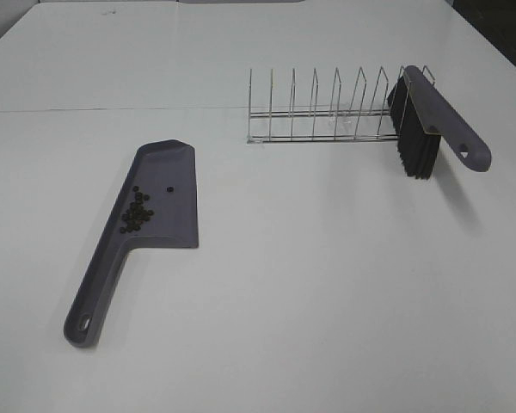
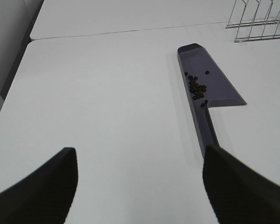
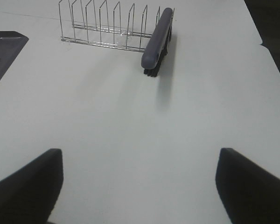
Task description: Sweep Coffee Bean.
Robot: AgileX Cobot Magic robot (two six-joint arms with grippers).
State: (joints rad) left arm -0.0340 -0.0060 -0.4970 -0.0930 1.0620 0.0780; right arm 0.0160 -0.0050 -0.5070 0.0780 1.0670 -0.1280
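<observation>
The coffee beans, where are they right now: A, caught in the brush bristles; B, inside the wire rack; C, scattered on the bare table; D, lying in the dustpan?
D: the coffee beans lie in a loose cluster on the grey dustpan, near its raised side wall, while the brush rests apart in the end of the wire rack.

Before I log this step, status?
Both tools open, empty. Coffee beans all in the dustpan. Brush parked on the wire rack. Nothing in the way.
</observation>
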